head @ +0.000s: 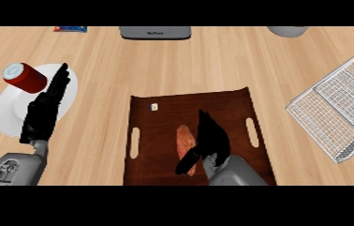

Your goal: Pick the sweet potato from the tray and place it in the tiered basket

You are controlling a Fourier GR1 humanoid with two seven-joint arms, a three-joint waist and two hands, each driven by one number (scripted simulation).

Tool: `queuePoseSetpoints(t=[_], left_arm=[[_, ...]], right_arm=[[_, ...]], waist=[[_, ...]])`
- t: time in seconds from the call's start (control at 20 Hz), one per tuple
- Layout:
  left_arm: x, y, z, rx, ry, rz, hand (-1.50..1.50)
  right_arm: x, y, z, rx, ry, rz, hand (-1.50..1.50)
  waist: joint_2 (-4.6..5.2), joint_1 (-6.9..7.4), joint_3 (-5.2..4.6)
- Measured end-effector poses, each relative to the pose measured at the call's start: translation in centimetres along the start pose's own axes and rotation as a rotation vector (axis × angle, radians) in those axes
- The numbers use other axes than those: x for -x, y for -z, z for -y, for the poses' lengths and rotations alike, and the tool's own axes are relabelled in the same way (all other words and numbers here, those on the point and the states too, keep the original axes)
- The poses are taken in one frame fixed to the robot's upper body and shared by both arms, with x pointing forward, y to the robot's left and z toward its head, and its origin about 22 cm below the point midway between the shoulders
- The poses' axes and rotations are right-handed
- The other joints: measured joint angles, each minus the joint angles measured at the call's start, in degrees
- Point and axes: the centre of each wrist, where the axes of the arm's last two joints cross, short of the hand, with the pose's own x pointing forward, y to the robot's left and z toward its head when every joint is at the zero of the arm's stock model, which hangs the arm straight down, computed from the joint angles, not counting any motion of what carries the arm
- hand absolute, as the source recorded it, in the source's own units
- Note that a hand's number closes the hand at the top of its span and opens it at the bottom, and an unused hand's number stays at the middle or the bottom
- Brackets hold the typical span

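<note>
Head view looks steeply down on a pale wood-grain counter (194,65). A dark brown, glossy rectangular tray (187,109) with a slot handle cut in each side lies at centre. On it rests the sweet potato (184,143), an elongated orange-pink shape with tapered ends, lying lengthwise near the tray's middle. A small white tag or cube (154,107) sits near the tray's upper left corner.

The right robot hand (211,140) is over the tray, fingers straight and pointing away from the robot just beside the sweet potato's right edge, thumb spread below its near end; whether it touches the vegetable cannot be told. The left robot hand (45,110) rests at the left, fingers straight, over a round white plate (12,109) that carries a red can with a white lid (24,76).

A silver wire-mesh tiered basket (328,110) lies at the right edge, well apart from the tray, with bare counter between. Along the far edge sit a grey appliance (155,32), a blue packet (70,29) and a grey round vessel (287,31).
</note>
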Motion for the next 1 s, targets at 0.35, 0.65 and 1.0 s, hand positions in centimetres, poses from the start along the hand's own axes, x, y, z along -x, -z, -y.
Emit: queuePoseSetpoints(t=[0.35,0.65,1.0], left_arm=[[0.3,-0.5,0.3,-0.004,0.003,0.007,0.0],[0.5,-0.4,-0.1,-0.002,0.003,0.013,0.0],[0.1,-0.3,0.4,-0.005,-0.004,0.009,0.0]], right_arm=[[0.4,0.8,-1.8,-0.059,-0.002,-0.021,1.5],[-0.4,1.6,-1.6,-0.085,-0.066,0.002,1.5],[-0.8,1.4,-1.8,-0.069,-0.077,0.043,1.5]], waist=[[-0.03,0.25,0.0],[-0.51,0.0,-0.48],[-0.66,-0.25,-0.48]])
